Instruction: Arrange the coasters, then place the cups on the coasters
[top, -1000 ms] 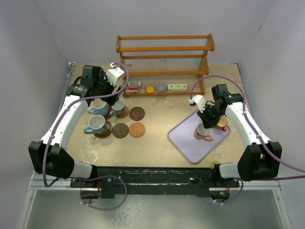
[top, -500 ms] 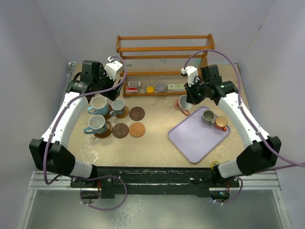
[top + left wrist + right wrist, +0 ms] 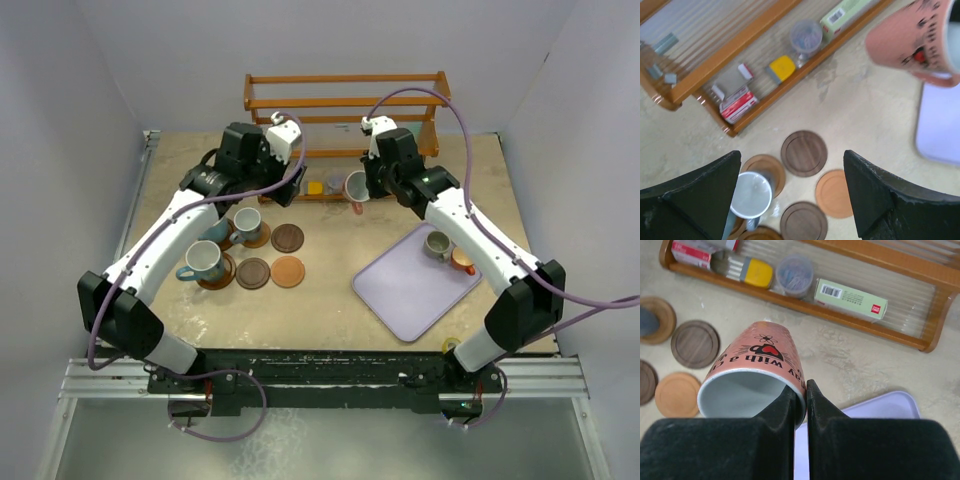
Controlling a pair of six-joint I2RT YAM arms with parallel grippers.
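Count six coasters (image 3: 253, 273) bunched at 9 o'clock of table centre, touching or just beside one another. Judge the arranging part done.

Find three loaded: large blue mug (image 3: 205, 259) at the cluster's 8 o'clock, small grey-blue mug (image 3: 246, 222) at its 12 o'clock, second blue mug (image 3: 217, 231) at its 10 o'clock, half hidden under the left arm. Find three bare along the cluster's 3 o'clock side: two dark, plus one orange coaster (image 3: 288, 271).

Note right gripper (image 3: 800, 399) pinched shut on the rim of a pink mug (image 3: 760, 362), one finger inside, one outside. Place that mug at 12 o'clock of centre, just in front of the wooden shelf (image 3: 345, 120), tipped on its side and apparently off the table. Not over any coaster yet.

Note left gripper (image 3: 792, 165) spread wide with nothing between the jaws, hanging above the bare coasters near 11 o'clock of centre.

Spot lavender tray (image 3: 400, 295) at 4 o'clock, with grey mug (image 3: 437, 243) and orange mug (image 3: 463, 260) side by side at its 1 o'clock corner.

Reckon roughly half done: three seated, one in carry, two waiting on the tray.
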